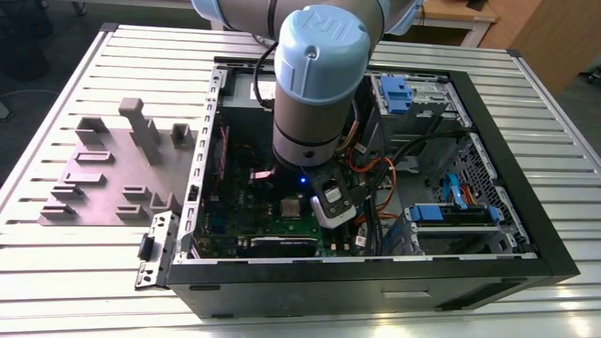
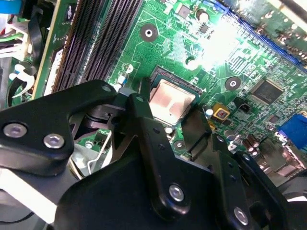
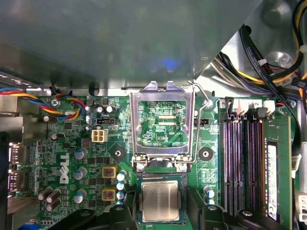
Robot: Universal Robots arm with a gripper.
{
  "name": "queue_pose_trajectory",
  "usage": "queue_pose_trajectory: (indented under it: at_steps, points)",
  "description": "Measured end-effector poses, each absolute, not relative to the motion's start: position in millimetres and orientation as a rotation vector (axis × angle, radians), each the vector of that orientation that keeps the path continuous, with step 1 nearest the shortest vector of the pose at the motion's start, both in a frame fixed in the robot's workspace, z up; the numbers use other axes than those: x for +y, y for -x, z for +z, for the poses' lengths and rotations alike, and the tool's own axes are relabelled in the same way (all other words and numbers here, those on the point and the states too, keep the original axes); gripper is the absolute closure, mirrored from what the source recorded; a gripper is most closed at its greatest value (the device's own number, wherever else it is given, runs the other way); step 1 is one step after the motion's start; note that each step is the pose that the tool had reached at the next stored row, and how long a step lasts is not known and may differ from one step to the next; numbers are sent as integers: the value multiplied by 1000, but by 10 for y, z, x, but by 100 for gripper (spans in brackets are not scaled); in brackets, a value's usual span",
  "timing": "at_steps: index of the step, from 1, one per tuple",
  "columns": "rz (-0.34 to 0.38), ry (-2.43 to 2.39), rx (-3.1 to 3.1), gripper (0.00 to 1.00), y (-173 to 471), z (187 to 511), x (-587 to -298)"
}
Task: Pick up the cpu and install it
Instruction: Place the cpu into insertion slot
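Observation:
The cpu (image 3: 160, 201), a small silvery square chip, lies flat in the dark socket on the green motherboard (image 3: 72, 143); it also shows in the second wrist view (image 2: 171, 101) and the exterior view (image 1: 292, 206). My gripper (image 3: 161, 207) hangs low over it inside the computer case, and the black fingers (image 2: 144, 120) stand one on each side of the chip. A thin strip of socket shows between each finger and the chip's edge, so the gripper looks open. The silver socket frame (image 3: 162, 120) is flipped up just beyond the socket.
Black memory slots (image 3: 244, 163) run beside the socket, and the frame's wire lever (image 3: 201, 103) stands raised. Coloured cables (image 3: 33, 100) and drive bays with blue clips (image 1: 451, 211) crowd the case. A grey plastic fixture plate (image 1: 112, 176) lies on the slatted table at the exterior view's left.

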State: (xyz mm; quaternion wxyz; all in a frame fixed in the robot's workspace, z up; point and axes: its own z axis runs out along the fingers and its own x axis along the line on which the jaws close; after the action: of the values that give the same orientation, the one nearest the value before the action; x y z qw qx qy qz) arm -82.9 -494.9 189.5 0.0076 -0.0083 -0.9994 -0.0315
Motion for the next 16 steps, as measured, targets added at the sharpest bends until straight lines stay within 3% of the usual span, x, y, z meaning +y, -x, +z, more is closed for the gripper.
queue_pose_trajectory:
  at_steps: [16]
  points:
    - [-103,26,-3124,55,830,1922,-4950]
